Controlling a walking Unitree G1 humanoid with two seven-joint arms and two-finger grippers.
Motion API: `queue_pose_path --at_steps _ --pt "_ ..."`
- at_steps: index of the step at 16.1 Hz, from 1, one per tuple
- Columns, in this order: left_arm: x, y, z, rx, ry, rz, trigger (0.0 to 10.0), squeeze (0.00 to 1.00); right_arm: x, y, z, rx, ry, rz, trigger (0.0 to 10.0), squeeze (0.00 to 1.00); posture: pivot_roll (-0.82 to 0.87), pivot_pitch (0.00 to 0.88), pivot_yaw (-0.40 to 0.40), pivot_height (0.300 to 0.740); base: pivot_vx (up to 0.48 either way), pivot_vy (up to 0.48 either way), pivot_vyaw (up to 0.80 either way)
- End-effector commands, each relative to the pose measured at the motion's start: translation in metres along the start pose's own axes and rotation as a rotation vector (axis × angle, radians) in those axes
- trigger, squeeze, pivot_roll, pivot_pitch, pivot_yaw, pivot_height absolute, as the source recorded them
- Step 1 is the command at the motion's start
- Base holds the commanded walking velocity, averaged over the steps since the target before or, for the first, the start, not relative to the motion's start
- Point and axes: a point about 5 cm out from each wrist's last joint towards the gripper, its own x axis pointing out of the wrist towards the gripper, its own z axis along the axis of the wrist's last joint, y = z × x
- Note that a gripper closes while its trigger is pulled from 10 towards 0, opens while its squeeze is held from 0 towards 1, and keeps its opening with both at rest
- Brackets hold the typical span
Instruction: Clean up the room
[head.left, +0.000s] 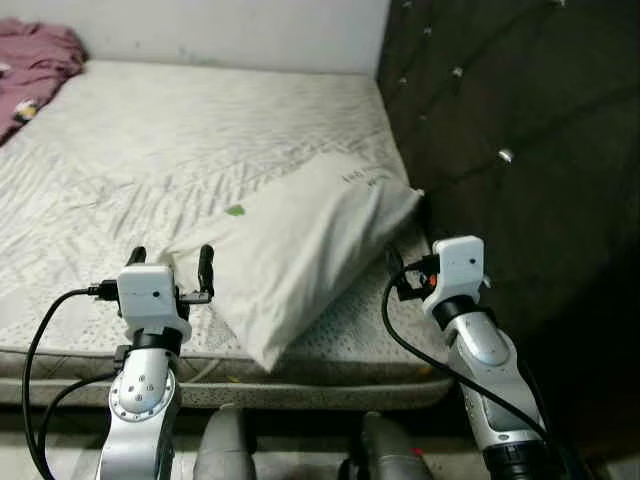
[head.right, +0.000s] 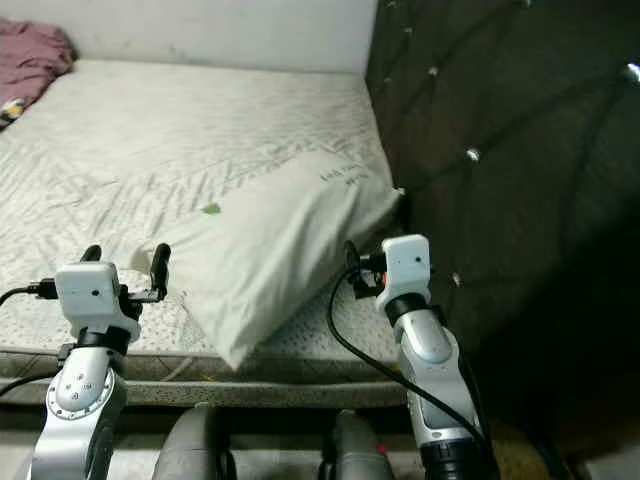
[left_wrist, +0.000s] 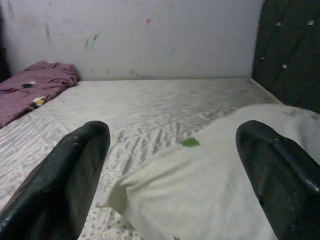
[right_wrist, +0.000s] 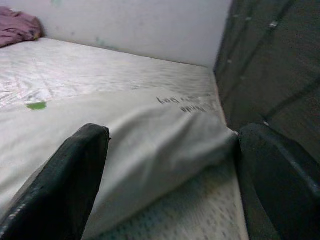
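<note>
Pillow (head.left: 300, 240) lying askew on the mattress (head.left: 150, 150), far corner touching the dark tufted headboard (head.left: 520, 130), near corner hanging past the bed's front edge. Soft and light by the look of it, sure to sag and fold; best pinched at a corner or seam edge rather than the slack middle. Left end effector (head.left: 171, 262) spread open just beside the near corner, nothing held. Right end effector (right_wrist: 165, 175) open too, near the headboard side. Crumpled purple cloth (head.left: 35, 60) well apart at the far side.
</note>
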Motion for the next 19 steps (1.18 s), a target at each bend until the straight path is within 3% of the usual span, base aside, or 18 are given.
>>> queue_pose_path --at_steps 1,10,19 --pt "0.0025 -0.0015 0.0018 0.013 -0.005 -0.009 10.0 0.00 0.0024 -0.0018 0.0017 -0.006 -0.003 0.008 10.0 0.00 -0.04 0.036 -0.040 0.641 0.000 0.000 0.00" --pt "0.0019 -0.0037 0.0068 -0.009 -0.024 -0.047 10.0 0.00 0.0062 -0.0012 0.0000 -0.008 0.017 0.033 10.0 0.00 -0.03 0.070 -0.057 0.641 0.000 0.000 0.00" --pt "0.0054 -0.0050 0.0077 -0.019 -0.028 -0.060 10.0 0.00 0.0118 0.0048 0.0027 -0.015 0.002 0.064 10.0 0.00 -0.03 0.077 -0.048 0.641 0.280 0.000 0.00"
